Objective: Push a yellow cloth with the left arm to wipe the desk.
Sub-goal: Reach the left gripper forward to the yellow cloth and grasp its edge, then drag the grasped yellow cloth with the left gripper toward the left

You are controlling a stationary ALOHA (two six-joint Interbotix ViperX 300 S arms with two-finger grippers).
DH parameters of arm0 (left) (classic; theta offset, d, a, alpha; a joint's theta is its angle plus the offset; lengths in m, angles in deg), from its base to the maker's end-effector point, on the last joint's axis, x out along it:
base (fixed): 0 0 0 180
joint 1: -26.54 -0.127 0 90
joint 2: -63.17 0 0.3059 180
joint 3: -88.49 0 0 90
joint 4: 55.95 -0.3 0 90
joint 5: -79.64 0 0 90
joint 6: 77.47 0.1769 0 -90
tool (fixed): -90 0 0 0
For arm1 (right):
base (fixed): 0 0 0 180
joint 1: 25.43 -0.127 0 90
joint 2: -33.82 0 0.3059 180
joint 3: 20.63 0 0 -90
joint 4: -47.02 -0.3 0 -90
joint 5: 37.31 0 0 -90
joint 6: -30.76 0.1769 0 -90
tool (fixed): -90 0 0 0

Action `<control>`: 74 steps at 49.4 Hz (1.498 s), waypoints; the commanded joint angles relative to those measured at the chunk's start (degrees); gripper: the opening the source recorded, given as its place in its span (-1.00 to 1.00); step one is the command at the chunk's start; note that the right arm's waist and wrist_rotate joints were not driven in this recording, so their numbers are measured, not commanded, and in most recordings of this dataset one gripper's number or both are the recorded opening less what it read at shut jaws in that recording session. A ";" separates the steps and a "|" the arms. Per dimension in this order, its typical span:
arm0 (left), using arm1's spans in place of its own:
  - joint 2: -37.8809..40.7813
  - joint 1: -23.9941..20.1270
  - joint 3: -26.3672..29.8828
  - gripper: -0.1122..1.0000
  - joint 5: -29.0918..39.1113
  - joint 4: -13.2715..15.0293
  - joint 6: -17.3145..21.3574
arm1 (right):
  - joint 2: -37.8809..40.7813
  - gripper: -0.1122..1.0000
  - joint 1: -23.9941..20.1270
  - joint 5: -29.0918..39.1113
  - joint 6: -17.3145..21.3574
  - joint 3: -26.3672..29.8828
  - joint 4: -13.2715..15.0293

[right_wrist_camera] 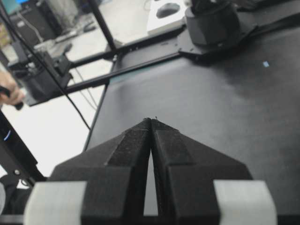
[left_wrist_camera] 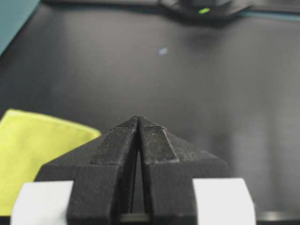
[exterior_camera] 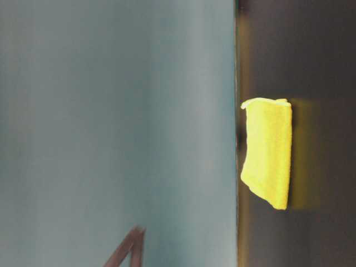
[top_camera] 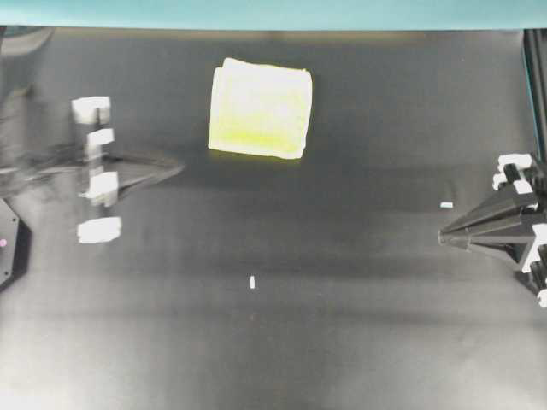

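Note:
The yellow cloth (top_camera: 261, 108) lies folded and roughly square on the black desk (top_camera: 282, 342), near the far teal edge. It also fills the lower left corner of the left wrist view (left_wrist_camera: 33, 150) and appears in the table-level view (exterior_camera: 268, 151). My left gripper (top_camera: 178, 167) is blurred, shut and empty, its tip a short way left of and below the cloth, not touching it. In its wrist view the tips (left_wrist_camera: 138, 119) meet. My right gripper (top_camera: 443, 235) rests shut and empty at the right edge, tips together (right_wrist_camera: 151, 120).
Small white tape marks (top_camera: 253, 283) (top_camera: 446, 205) dot the desk. A teal strip (top_camera: 273, 13) runs along the far edge. The right arm's base (left_wrist_camera: 206, 7) sits opposite. Beyond the desk's left edge are frames, cables and a person's hand (right_wrist_camera: 11, 96).

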 commanded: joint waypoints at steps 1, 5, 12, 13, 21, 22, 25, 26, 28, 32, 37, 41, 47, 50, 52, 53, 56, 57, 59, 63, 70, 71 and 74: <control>7.73 -3.25 4.66 -0.78 -0.79 -0.09 0.09 | 0.53 -0.80 0.00 0.18 0.00 0.26 -0.09; 12.83 -4.22 7.91 -0.78 -0.79 -0.09 0.09 | 0.53 -0.80 -0.09 0.26 0.09 0.26 -0.09; 20.57 -5.63 13.97 -0.50 -0.35 -0.09 0.00 | 0.53 -0.80 -0.09 0.26 0.09 0.26 -0.09; 21.62 -5.98 14.68 -0.42 -0.26 -0.18 -0.09 | 0.53 -0.80 0.00 0.35 0.09 0.26 -0.18; 28.13 -8.96 19.42 0.40 0.88 -0.09 -0.62 | 0.53 -0.80 -0.09 0.70 0.09 0.18 -0.18; 28.83 -9.40 19.86 0.50 1.05 -0.18 -0.62 | 0.53 -0.80 0.00 0.79 0.09 0.18 -0.18; 31.11 -10.55 21.36 0.72 1.32 -0.18 -0.62 | 0.53 -0.80 -0.09 0.97 0.00 0.18 -0.18; 31.90 -10.99 21.80 0.75 1.32 -0.18 -0.62 | 0.53 -0.80 -0.09 0.88 0.00 0.18 -0.18; 33.49 -11.87 22.76 0.77 1.23 -0.18 -0.62 | 0.62 -0.80 -0.09 0.97 0.09 0.18 -0.18; 37.00 -13.71 24.70 0.75 1.32 -0.18 -0.62 | 0.62 -0.80 -0.09 0.88 0.09 0.18 -0.18; 40.87 -15.03 26.72 0.75 1.32 -0.18 -0.62 | 0.62 -0.80 -0.09 0.88 0.00 0.00 -0.18; 43.51 -15.56 27.95 0.75 1.41 -0.09 -0.62 | 0.62 -0.80 0.00 0.88 0.00 -0.09 -0.18; 46.05 -15.73 29.18 0.75 2.72 -0.09 -0.62 | 0.53 -0.80 -0.09 0.97 0.09 -0.18 -0.44; 46.85 -15.73 29.44 0.75 3.34 -0.18 -0.62 | 0.53 -0.80 0.00 0.97 0.00 -0.44 -0.44; 47.20 -15.73 29.44 0.75 3.78 -0.09 -0.70 | 0.44 -0.80 -0.09 0.97 0.00 -0.53 -0.44; 47.29 -15.73 29.36 0.75 3.96 -0.18 -0.70 | 0.44 -0.80 -0.09 0.97 0.00 -0.70 -0.44; 47.37 -15.73 29.18 0.75 4.57 -0.18 -0.79 | 0.35 -0.80 0.00 0.97 0.00 -0.88 -0.44; 47.37 -15.73 29.18 0.75 4.75 -0.18 -0.79 | 0.26 -0.80 -0.09 0.88 0.00 -0.97 -0.44; 47.29 -15.73 28.74 0.75 5.19 -0.09 -0.79 | 0.26 -0.80 -0.09 0.97 0.00 -1.05 -0.44; 47.20 -15.64 27.95 0.75 5.36 -0.18 -0.88 | 0.26 -0.80 -0.09 0.97 0.09 -1.05 -0.44; 46.67 -14.68 26.10 0.75 5.27 -0.09 -0.97 | 0.26 -0.80 -0.09 0.97 0.09 -1.05 -0.44; 46.67 -14.50 25.84 0.75 5.19 -0.09 -0.97 | 0.18 -0.80 -0.09 0.88 0.09 -1.05 -0.44; 46.05 -13.71 24.70 0.75 5.19 -0.09 -0.97 | 0.18 -0.80 -0.09 0.97 0.00 -1.14 -0.44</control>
